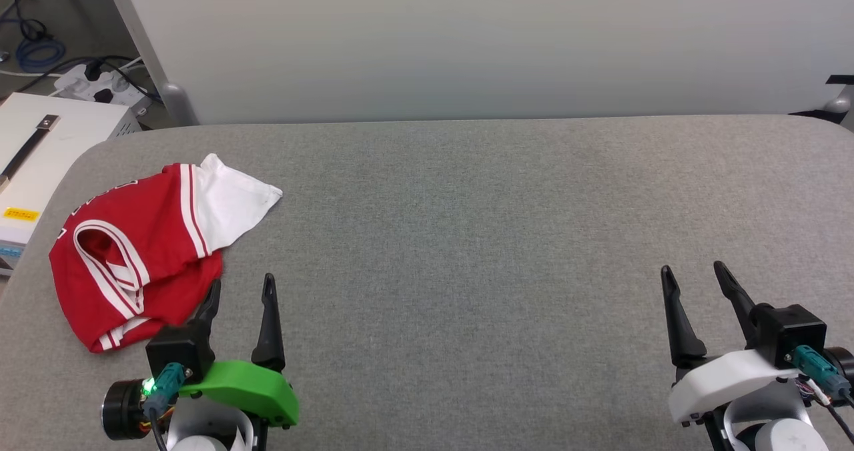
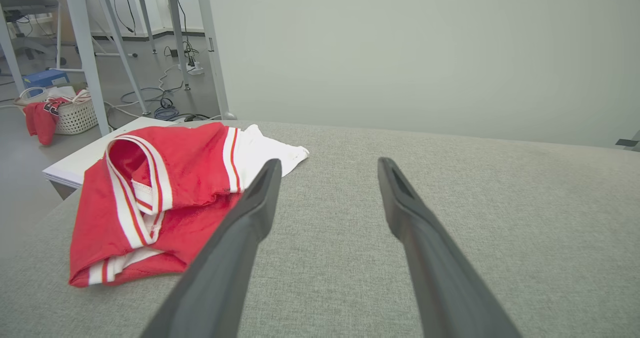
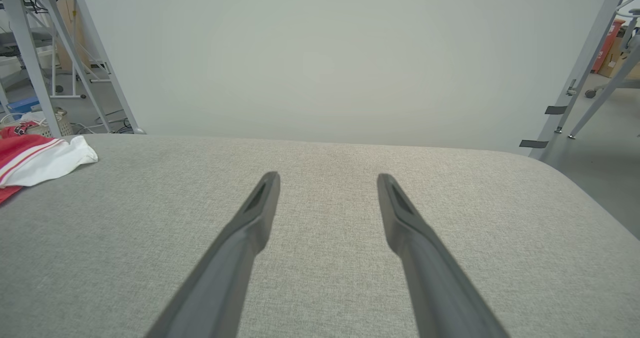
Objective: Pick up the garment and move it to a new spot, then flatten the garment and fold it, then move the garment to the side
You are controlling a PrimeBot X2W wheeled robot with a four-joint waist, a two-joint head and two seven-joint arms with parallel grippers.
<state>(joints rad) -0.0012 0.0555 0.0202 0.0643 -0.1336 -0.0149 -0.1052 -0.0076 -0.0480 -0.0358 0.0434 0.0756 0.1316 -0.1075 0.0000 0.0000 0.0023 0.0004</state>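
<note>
While my left gripper (image 1: 241,281) and right gripper (image 1: 692,267) both sat spread wide and empty, I had the red jersey (image 1: 133,251) bunched at the grey table's (image 1: 500,237) left end, just ahead and left of the left gripper. It ran diagonally out to its white sleeve (image 1: 230,201), well apart from the right gripper, so I judged this the left arm's pickup.

The garment (image 1: 140,251) is soft, matt jersey cloth, and the table (image 1: 467,237) under it is covered in grey, coarse-woven, matt fabric. The fingers of the left gripper (image 1: 241,281) and the right gripper (image 1: 692,267) look like dark, smooth, matt plastic; the green cover (image 1: 247,387) behind the left one and the white cover (image 1: 720,374) behind the right are smooth plastic with a slight sheen. The pale panel (image 1: 467,37) behind the table is smooth and matt, and the frame legs (image 2: 85,53) look like painted metal
</note>
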